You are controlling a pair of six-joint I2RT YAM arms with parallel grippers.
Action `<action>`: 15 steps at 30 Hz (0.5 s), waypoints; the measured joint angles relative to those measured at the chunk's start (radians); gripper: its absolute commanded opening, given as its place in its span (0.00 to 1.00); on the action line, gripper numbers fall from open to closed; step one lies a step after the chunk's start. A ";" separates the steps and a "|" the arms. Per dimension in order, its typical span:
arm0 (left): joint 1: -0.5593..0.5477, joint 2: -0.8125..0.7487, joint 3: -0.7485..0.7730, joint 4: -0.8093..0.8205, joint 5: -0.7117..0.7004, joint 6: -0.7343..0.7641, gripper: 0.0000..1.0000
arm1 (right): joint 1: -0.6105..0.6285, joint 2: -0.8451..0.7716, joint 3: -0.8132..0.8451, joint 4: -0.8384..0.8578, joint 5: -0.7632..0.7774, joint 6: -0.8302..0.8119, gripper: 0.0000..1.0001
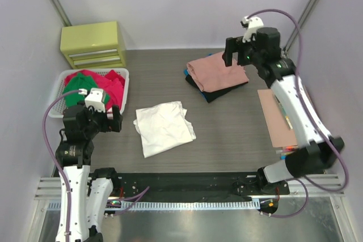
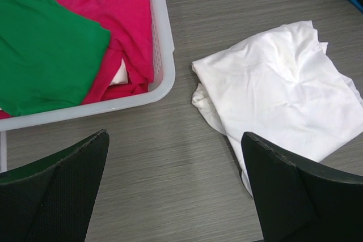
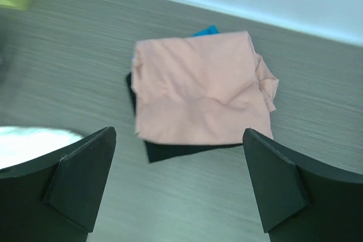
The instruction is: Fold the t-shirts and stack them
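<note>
A folded white t-shirt (image 1: pixel 164 127) lies mid-table (image 1: pixel 227 134) with bare wood around it; the basket (image 1: pixel 126 92) rim sits apart at its 10 o'clock; the left gripper (image 1: pixel 101 122), jaws spread and empty, hovers at 9 o'clock; the right gripper (image 1: pixel 237 54), likewise released, hangs by the far edge of the salmon-pink t-shirt (image 1: pixel 215 72) at 1 o'clock

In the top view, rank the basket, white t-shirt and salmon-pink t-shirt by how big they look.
Largest: white slotted basket.
Then: white t-shirt.
Smallest: salmon-pink t-shirt, but it lies farther away, so those two are close.
</note>
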 measured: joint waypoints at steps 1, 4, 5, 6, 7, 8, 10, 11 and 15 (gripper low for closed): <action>0.000 0.002 0.000 0.000 0.003 0.000 1.00 | 0.000 -0.087 -0.044 -0.008 -0.023 -0.002 1.00; 0.002 0.011 -0.002 0.000 0.016 0.000 1.00 | 0.001 -0.296 -0.175 -0.035 -0.089 -0.023 1.00; 0.002 0.016 -0.003 0.001 0.023 0.000 1.00 | 0.001 -0.362 -0.229 -0.047 -0.109 -0.040 1.00; 0.003 0.021 -0.005 0.001 0.031 0.000 1.00 | 0.001 -0.411 -0.279 -0.071 -0.132 -0.058 1.00; 0.003 0.027 -0.006 0.001 0.039 0.000 1.00 | 0.001 -0.439 -0.309 -0.100 -0.149 -0.074 1.00; 0.003 0.034 -0.007 0.000 0.048 0.000 1.00 | 0.001 -0.465 -0.331 -0.134 -0.166 -0.092 1.00; 0.004 0.050 -0.008 0.000 0.076 -0.001 1.00 | 0.001 -0.477 -0.348 -0.244 -0.226 -0.131 1.00; 0.004 0.060 -0.008 0.001 0.096 -0.002 1.00 | 0.001 -0.468 -0.348 -0.278 -0.249 -0.141 1.00; 0.004 0.158 0.002 -0.001 0.313 -0.017 1.00 | 0.001 -0.414 -0.348 -0.404 -0.356 -0.165 1.00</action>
